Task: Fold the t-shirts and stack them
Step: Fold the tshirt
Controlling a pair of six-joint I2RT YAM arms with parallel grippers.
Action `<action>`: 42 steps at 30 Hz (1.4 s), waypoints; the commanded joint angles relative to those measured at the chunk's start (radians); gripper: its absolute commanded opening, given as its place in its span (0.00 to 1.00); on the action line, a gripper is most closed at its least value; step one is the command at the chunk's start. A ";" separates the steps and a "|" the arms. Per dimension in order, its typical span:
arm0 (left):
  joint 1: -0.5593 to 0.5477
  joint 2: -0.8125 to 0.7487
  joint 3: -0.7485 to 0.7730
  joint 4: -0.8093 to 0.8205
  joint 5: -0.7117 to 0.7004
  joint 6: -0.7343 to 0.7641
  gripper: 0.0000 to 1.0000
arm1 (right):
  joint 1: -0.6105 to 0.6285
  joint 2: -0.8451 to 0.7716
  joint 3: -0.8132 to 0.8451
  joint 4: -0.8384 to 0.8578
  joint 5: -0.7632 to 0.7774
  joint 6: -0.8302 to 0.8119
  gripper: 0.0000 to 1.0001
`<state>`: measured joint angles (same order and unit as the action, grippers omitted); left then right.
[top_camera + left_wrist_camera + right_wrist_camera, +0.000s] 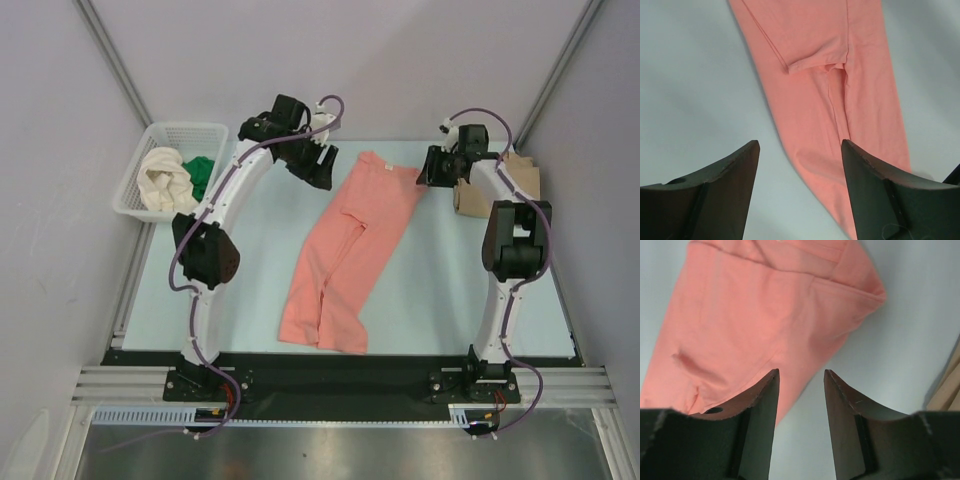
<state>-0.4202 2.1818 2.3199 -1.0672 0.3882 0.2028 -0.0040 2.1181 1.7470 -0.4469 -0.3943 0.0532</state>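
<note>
Pink t-shirt (pixel 345 255) lies between my left gripper (pixel 322 172) and right gripper (pixel 430 170); both parted, holding nothing.

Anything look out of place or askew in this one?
The salmon-pink t-shirt lies diagonally, its sides folded unevenly so the near end splits in two. The cream-white shirt and green shirt sit crumpled in the basket. No damage visible.
</note>
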 commanded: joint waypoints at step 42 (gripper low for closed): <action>0.066 -0.025 -0.062 0.026 -0.126 -0.016 0.73 | 0.001 0.723 0.894 0.203 0.066 0.165 0.01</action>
<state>-0.3477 2.1696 2.1887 -1.0672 0.2893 0.1898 -0.0021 2.8193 2.5683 -0.3195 -0.3706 0.2142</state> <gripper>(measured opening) 0.728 0.012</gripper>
